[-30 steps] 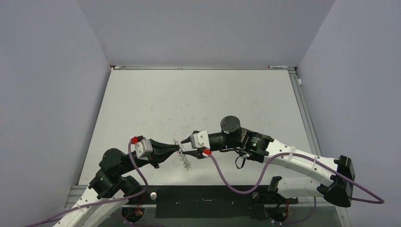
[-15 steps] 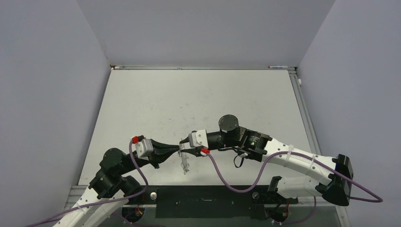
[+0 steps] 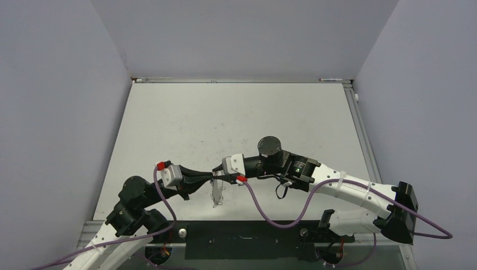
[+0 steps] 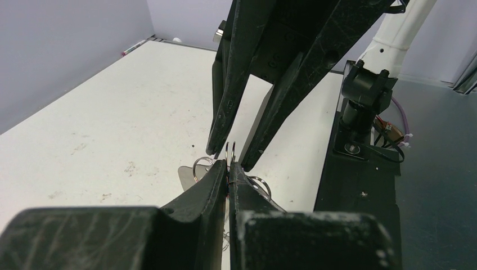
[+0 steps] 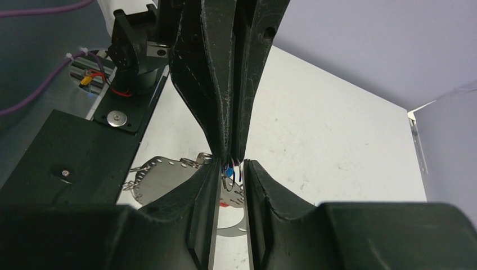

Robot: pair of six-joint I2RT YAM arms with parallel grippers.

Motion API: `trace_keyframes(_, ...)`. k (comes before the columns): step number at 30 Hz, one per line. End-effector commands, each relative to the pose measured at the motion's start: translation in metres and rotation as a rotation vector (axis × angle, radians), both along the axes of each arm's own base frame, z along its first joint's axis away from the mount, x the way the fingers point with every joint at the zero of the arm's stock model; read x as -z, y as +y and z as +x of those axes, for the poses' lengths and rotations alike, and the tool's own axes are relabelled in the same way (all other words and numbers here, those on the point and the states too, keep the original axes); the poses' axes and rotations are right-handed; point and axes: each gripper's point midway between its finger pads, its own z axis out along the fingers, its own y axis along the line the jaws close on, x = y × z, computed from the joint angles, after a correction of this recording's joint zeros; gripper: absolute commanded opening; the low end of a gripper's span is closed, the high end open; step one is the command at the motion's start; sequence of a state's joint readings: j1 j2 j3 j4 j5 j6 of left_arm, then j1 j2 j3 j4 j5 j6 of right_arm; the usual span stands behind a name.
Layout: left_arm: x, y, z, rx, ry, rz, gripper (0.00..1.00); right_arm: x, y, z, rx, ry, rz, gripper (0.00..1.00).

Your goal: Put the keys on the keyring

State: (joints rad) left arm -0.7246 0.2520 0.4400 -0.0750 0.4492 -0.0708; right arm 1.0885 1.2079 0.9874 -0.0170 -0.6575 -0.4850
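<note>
1. At lower centre of the overhead view, the left gripper (image 3: 211, 178) is pinched tight on a thin wire loop of the keyring (image 3: 216, 195), which hangs below it.
2. The right gripper (image 3: 217, 170) meets it tip to tip from the right. Its jaws are slightly apart and straddle that edge-on loop.
3. The blue key (image 5: 231, 166) shows between the right fingers, and the red key (image 5: 225, 205) sits lower.
4. No writing is legible.

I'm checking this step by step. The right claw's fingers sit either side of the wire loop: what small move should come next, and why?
Probably close the right claw on the wire loop. The left claw is shut on that loop of the keyring, and the right fingers flank it with small gaps, apparently not touching, so a pinch should steady it.
</note>
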Motion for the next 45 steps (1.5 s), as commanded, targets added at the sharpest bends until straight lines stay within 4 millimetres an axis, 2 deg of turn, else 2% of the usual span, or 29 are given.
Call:
trace_keyframes(1,-0.027,0.003,-0.001,-0.007,-0.047,-0.056,0.0,-0.032,0.008,0.0,-0.007,-0.046,0.092,0.2)
trace_keyframes(7,-0.027,0.003,-0.002,-0.006,-0.048,-0.056,0.0,-0.028,0.011,0.002,-0.005,-0.039,0.082,0.05)
trace_keyframes(18,-0.028,0.002,-0.007,0.016,-0.062,-0.069,0.0,-0.028,0.009,0.003,-0.005,-0.076,0.103,0.05)
trace_keyframes(19,-0.029,0.003,-0.008,0.017,-0.066,-0.073,0.06,-0.03,0.008,0.003,0.002,-0.083,0.114,0.05)
trace_keyframes(22,-0.032,0.007,-0.008,-0.001,-0.082,-0.091,0.47,-0.038,0.002,0.004,0.025,-0.105,0.164,0.05)
trace_keyframes(23,-0.034,0.009,-0.008,-0.008,-0.089,-0.099,0.53,-0.039,0.001,0.005,0.032,-0.108,0.178,0.05)
trace_keyframes(25,-0.037,0.012,-0.009,-0.018,-0.1,-0.113,0.57,-0.047,-0.004,0.003,0.038,-0.116,0.223,0.05)
trace_keyframes(30,-0.041,0.015,-0.014,-0.015,-0.12,-0.129,0.57,-0.052,-0.014,-0.004,0.032,-0.103,0.288,0.05)
trace_keyframes(32,-0.047,0.016,-0.015,-0.009,-0.143,-0.147,0.54,-0.055,-0.016,-0.006,0.03,-0.099,0.309,0.05)
trace_keyframes(36,-0.046,0.012,-0.017,0.016,-0.146,-0.139,0.46,-0.059,-0.018,-0.012,0.009,-0.09,0.334,0.05)
trace_keyframes(45,-0.043,0.009,-0.018,0.034,-0.142,-0.131,0.38,-0.061,-0.02,-0.021,-0.036,-0.077,0.354,0.05)
